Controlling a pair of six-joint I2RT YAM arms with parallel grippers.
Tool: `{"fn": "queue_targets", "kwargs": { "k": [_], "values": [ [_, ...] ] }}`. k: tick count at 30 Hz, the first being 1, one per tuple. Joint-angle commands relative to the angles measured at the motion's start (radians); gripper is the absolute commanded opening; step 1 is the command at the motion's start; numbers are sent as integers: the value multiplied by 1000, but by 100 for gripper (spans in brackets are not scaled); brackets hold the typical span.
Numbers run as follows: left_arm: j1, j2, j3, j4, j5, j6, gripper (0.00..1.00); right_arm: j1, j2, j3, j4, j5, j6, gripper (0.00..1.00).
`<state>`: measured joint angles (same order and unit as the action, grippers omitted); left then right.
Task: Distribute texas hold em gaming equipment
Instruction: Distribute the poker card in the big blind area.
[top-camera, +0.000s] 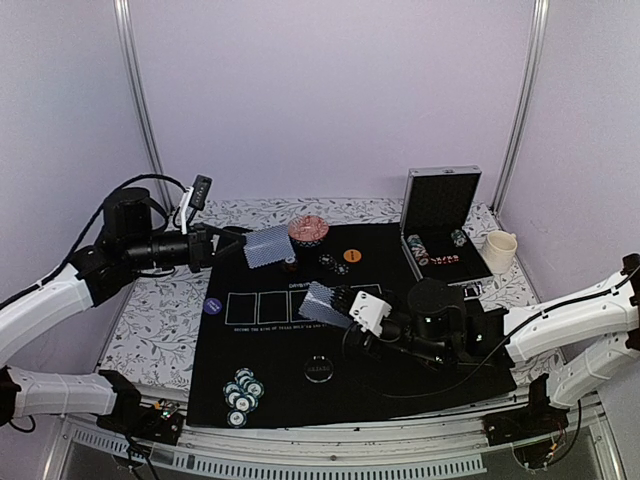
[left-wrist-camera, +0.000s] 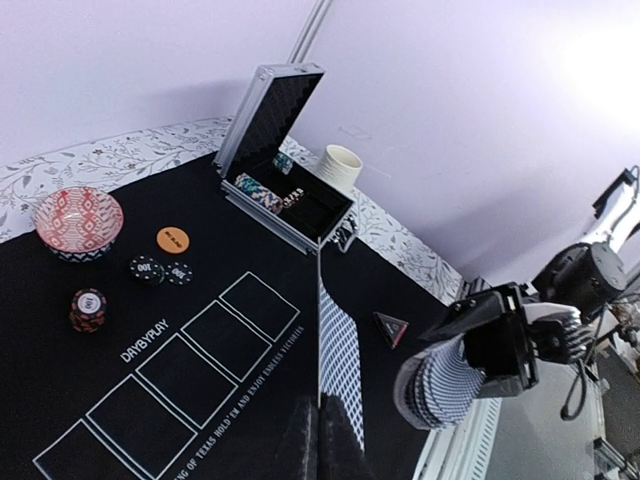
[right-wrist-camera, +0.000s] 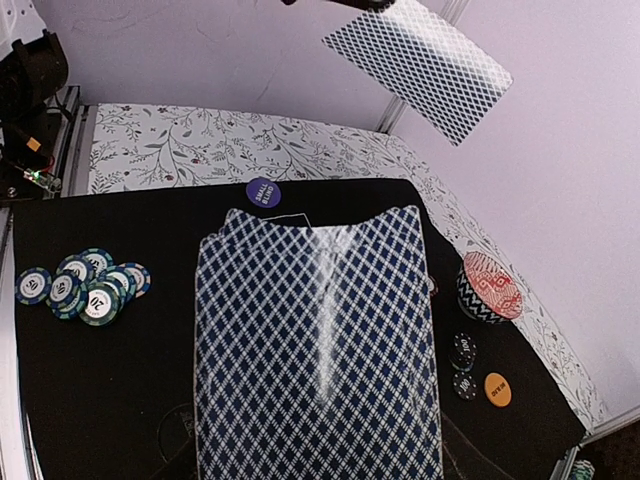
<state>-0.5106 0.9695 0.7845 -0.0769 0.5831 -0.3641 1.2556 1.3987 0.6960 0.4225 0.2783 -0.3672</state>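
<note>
The left jaws are closed on a single card (top-camera: 267, 245) and hold it in the air over the far left part of the black mat (top-camera: 300, 410), with its blue-patterned back turned up to the overhead camera. The right jaws grip a pack of cards (top-camera: 322, 305) and hold it over the middle of the mat, close to the row of white rectangles (top-camera: 262, 307). The pack and the single card are well apart. A heap of teal chips (top-camera: 242, 393) lies at the near left corner of the mat, and a blue button (top-camera: 212, 307) lies beside the left end of the rectangles. At the far side are a patterned bowl (top-camera: 308, 230), a small pile of red chips (top-camera: 290, 264), two black chips (top-camera: 327, 262) and an orange button (top-camera: 352, 255). A small black triangle (left-wrist-camera: 390, 327) with a red edge lies on the mat near the right jaws. An open metal case (top-camera: 440, 205) with more chips inside and a cream cup (top-camera: 498, 250) stand at the far right of the surface (top-camera: 150, 330).
</note>
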Motion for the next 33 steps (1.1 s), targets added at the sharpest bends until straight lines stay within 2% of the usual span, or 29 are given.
{"fn": "queue_targets", "kwargs": {
  "k": [1,5,14,21,24,28,33],
  "values": [
    [29,78,38,50,-76,9,0,-11,-75,-26,-9,25,34,52],
    [47,184,52,125,-91,-32,0,-27,-123,-33,-60,35,64,51],
    [71,453,79,450,-57,-297,0,-65,-184,-34,-155,58,144,50],
    [-16,778,250,581,-99,-378,0,-88,-166,-10,-225,53,196,49],
    [-44,925,368,579,-52,-417,0,-91,-164,1,-246,54,204,49],
    [-43,947,363,653,-95,-461,0,-94,-155,16,-282,55,214,49],
    [-36,968,406,589,-97,-419,0,-95,-152,27,-304,67,213,49]
  ]
}}
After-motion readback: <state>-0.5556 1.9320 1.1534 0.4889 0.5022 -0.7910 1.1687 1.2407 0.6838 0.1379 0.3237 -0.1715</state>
